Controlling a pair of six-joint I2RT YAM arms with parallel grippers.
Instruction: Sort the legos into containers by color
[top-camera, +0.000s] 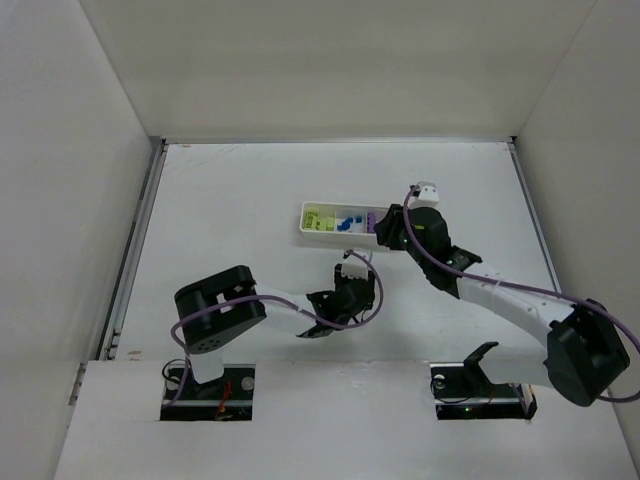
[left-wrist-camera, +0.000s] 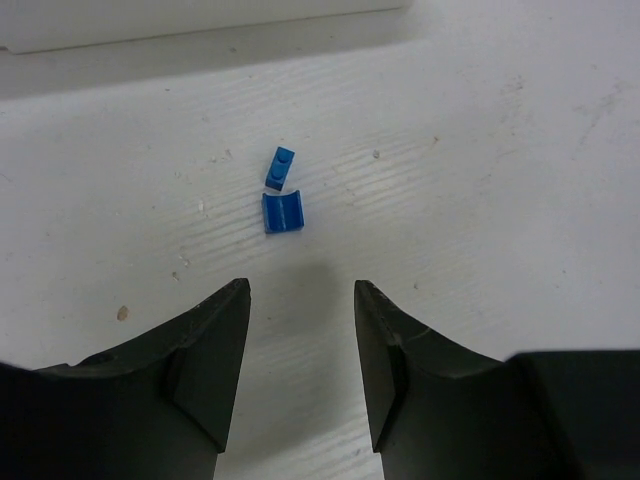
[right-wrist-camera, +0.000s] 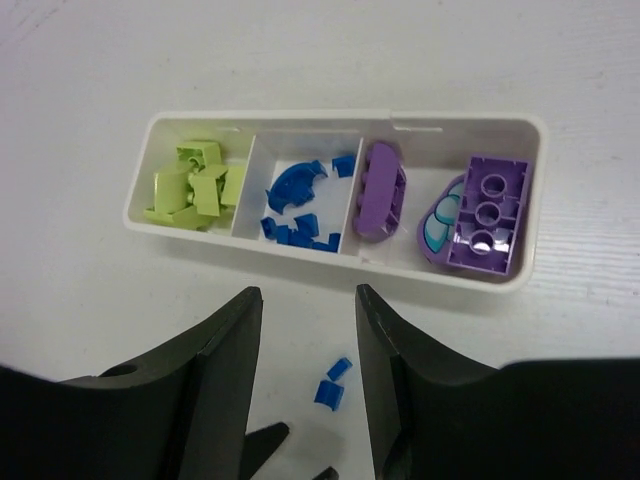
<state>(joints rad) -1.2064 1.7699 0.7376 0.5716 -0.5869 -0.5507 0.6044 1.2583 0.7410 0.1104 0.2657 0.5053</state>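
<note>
While the left pincer (left-wrist-camera: 300, 292) hangs low over the desk (left-wrist-camera: 480, 150) with its jaws parted wide and gripping nothing, two loose blue legos lie just ahead of the gap. One is a small studded brick (left-wrist-camera: 281, 167), and just beside it on the near side is a curved piece (left-wrist-camera: 283, 212). Both rest on bare desk in front of the tray (right-wrist-camera: 340, 118), which is long, white and shallow. It holds lime-green bricks (right-wrist-camera: 190, 185) in its left compartment, a heap of blue pieces (right-wrist-camera: 298, 205) in the next, and purple pieces (right-wrist-camera: 482, 212) in the wider right part. The tray's near wall stands between the loose pair and the blue compartment. The right pincer (right-wrist-camera: 308, 300) hovers on the near side of the tray, likewise spread wide and holding nothing. Seen from above, it covers the tray's right end, so the purple section is mostly hidden there. Purple cables (top-camera: 520, 290) run along both arms, and plain white walls (top-camera: 70, 200) close in the desk on three sides.
</note>
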